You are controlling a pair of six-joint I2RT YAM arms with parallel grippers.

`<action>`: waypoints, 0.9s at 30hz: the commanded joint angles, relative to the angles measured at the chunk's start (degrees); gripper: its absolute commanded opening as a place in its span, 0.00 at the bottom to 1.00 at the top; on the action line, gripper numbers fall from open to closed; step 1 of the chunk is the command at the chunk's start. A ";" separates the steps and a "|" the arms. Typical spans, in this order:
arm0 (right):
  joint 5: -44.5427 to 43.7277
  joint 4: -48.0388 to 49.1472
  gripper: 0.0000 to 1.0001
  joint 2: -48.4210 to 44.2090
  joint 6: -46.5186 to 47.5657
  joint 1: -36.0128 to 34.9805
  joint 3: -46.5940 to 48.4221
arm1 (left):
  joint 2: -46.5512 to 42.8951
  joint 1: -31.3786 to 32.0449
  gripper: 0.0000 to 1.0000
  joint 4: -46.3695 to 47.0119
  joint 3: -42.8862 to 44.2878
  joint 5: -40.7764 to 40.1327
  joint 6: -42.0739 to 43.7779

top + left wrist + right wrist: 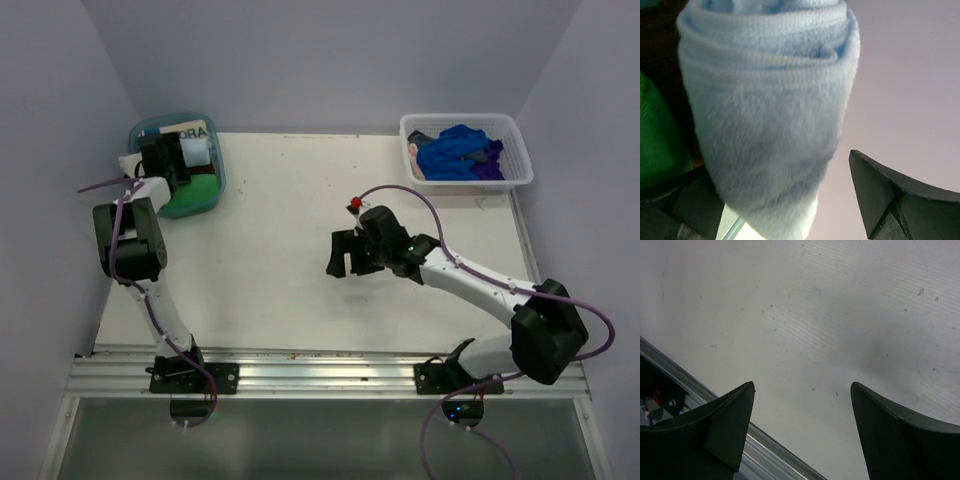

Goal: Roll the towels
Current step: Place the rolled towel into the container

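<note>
Nearest the arm bases, in the middle of the overhead view, the right gripper [350, 256] is hovering over the bare table [290, 200] with its jaws standing wide apart and nothing between them. It is probably waiting there because that open patch is where a cloth could be spread and rolled. Farther back, at the upper left, the left gripper [172, 158] is reaching over the teal bin [160, 124], which seems to be serving as the place for finished rolls. A rolled light blue towel [765, 110] is resting in the bin between its parted jaws, and in the wrist view the right-hand finger [900, 195] is sitting clear of the roll, so this looks like a drop-off, not a grip. A green towel [192, 197] is lying in the bin just below it. Farthest off, at the upper right, a white basket [520, 150] is holding a dark blue towel [455, 150] and a purple towel [490, 170], bunched up and apparently waiting their turn.
</note>
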State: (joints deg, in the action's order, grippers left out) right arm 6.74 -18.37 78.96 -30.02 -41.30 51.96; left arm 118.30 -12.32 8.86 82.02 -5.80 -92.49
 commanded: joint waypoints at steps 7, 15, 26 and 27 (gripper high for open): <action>1.96 3.87 0.81 -4.34 -1.27 -0.01 -2.48 | -6.85 -0.69 1.00 -4.64 -1.86 0.97 -0.24; 1.87 4.40 0.81 -6.97 -1.44 -0.10 -4.50 | -9.31 -0.69 1.00 -7.54 -3.71 3.51 -0.24; 2.40 5.54 0.81 -7.24 -1.97 -0.10 -5.21 | -15.29 -0.60 0.99 -10.78 -8.01 4.66 0.73; 2.48 5.71 0.81 -7.15 -1.97 -0.01 -5.21 | -15.81 -0.60 0.99 -10.71 -8.45 4.66 0.64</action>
State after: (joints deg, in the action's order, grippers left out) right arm 7.55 -15.31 72.95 -31.18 -41.30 47.18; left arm 106.50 -12.38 -0.34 74.76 -1.65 -92.40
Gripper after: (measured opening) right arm 0.814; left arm 0.994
